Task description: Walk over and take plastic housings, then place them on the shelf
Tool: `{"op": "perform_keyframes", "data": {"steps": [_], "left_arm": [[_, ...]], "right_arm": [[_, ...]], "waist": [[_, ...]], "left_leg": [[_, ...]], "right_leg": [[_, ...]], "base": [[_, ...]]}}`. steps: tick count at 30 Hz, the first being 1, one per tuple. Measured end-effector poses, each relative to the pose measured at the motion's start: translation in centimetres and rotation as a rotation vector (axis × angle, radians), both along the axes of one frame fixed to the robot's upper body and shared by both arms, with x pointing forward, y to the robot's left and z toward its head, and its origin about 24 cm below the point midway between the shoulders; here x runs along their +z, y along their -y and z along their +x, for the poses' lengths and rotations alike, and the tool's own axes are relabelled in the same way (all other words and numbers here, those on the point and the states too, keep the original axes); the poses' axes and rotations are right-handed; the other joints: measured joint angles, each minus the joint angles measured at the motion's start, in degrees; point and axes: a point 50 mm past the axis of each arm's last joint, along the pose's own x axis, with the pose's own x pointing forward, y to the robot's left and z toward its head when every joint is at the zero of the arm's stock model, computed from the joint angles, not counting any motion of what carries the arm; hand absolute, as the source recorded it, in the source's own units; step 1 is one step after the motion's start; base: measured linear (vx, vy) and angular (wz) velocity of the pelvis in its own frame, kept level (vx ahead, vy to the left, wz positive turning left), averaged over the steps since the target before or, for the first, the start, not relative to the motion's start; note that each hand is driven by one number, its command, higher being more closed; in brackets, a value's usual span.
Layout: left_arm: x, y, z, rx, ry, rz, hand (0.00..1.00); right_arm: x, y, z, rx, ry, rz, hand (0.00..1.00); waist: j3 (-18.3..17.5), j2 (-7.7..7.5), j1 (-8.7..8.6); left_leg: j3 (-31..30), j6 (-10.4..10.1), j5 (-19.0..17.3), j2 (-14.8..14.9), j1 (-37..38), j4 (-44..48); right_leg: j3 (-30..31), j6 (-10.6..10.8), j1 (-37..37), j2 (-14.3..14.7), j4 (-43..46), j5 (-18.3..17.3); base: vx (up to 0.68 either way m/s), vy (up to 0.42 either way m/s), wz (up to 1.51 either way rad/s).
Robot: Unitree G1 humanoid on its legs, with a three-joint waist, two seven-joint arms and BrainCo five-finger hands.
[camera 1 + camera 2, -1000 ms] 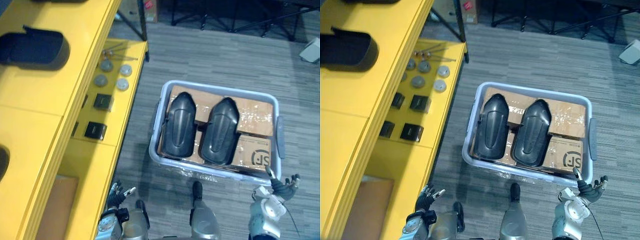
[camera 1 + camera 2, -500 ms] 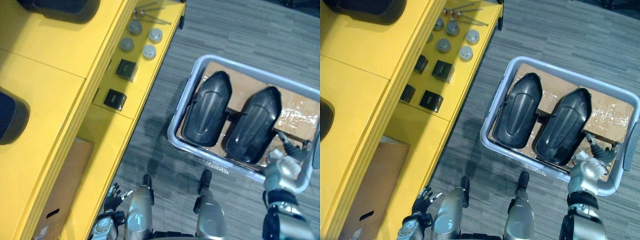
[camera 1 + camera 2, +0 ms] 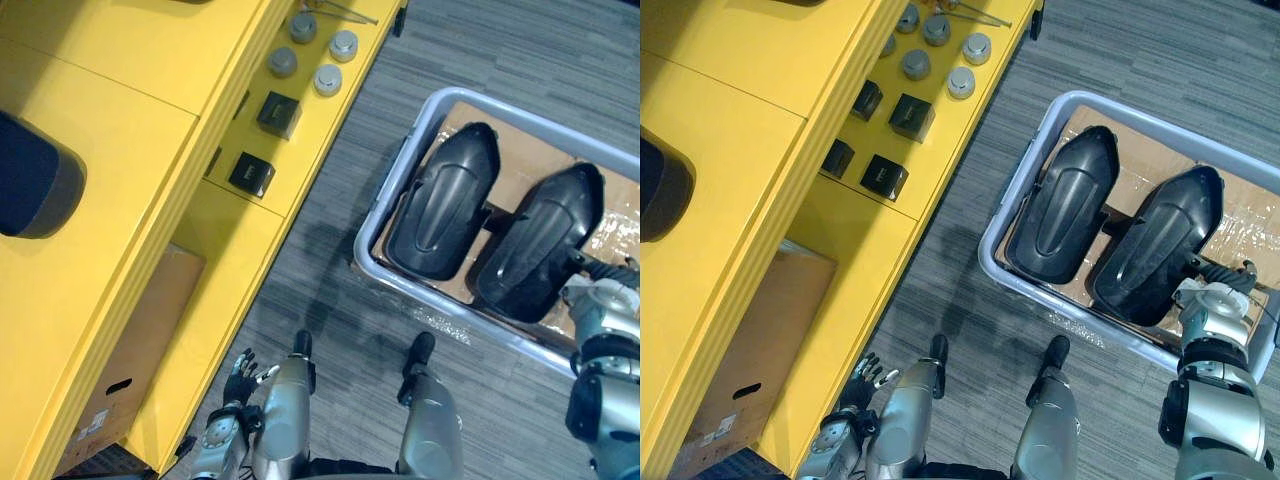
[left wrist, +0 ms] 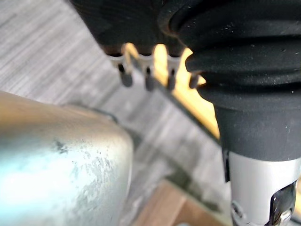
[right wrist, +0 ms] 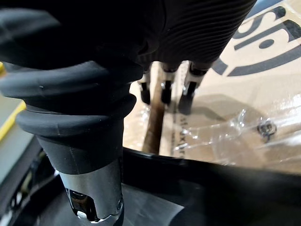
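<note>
Two black plastic housings lie side by side on cardboard in a pale grey bin (image 3: 440, 318): the left housing (image 3: 442, 216) and the right housing (image 3: 540, 244). My right hand (image 3: 600, 290) is inside the bin at the right side of the right housing, fingers straight and holding nothing. In the right wrist view its fingers (image 5: 164, 89) hover over taped cardboard (image 5: 244, 108), with the housing's black edge (image 5: 197, 188) just below. A third black housing (image 3: 35, 190) rests on top of the yellow shelf (image 3: 150, 150). My left hand (image 3: 240, 368) hangs low beside the shelf, open.
Small black boxes (image 3: 252, 174) and grey round discs (image 3: 327, 79) sit on the shelf's lower level. A cardboard box (image 3: 130, 360) stands under the shelf. Grey carpet lies between the shelf and the bin.
The camera has swung, shifting bin and shelf in view. My right hand has moved from outside the bin's near rim to over it, beside the right housing. The left hand stays low.
</note>
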Motion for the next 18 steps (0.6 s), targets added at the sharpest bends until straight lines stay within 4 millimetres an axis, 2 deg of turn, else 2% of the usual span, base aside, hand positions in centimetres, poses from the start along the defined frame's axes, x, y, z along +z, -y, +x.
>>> {"op": "perform_keyframes", "data": {"steps": [9, 18], "left_arm": [[-0.1, 0.6, 0.2, -0.017, -0.003, -0.019, 0.0], [0.0, 0.6, 0.3, -0.023, -0.003, -0.021, 0.0]], "right_arm": [[0.5, 0.4, -0.1, 0.063, -0.282, -0.243, 1.0], [-0.7, 0.5, -0.6, 0.166, -0.634, -0.43, 1.0]], "waist": [[0.0, 0.0, -0.32], [-0.02, 0.02, -0.49]], "left_leg": [[-0.15, -0.3, 1.26, 0.03, -0.11, -0.91], [-1.44, -0.49, 1.61, 0.02, -0.87, -0.82]], "right_leg": [[-0.11, -0.15, -0.89, -0.14, 0.83, -0.12], [-1.57, -0.29, -0.74, -0.13, 0.89, -0.2]], "base": [[-0.01, -0.002, 0.0], [0.0, 0.005, 0.05]]}}
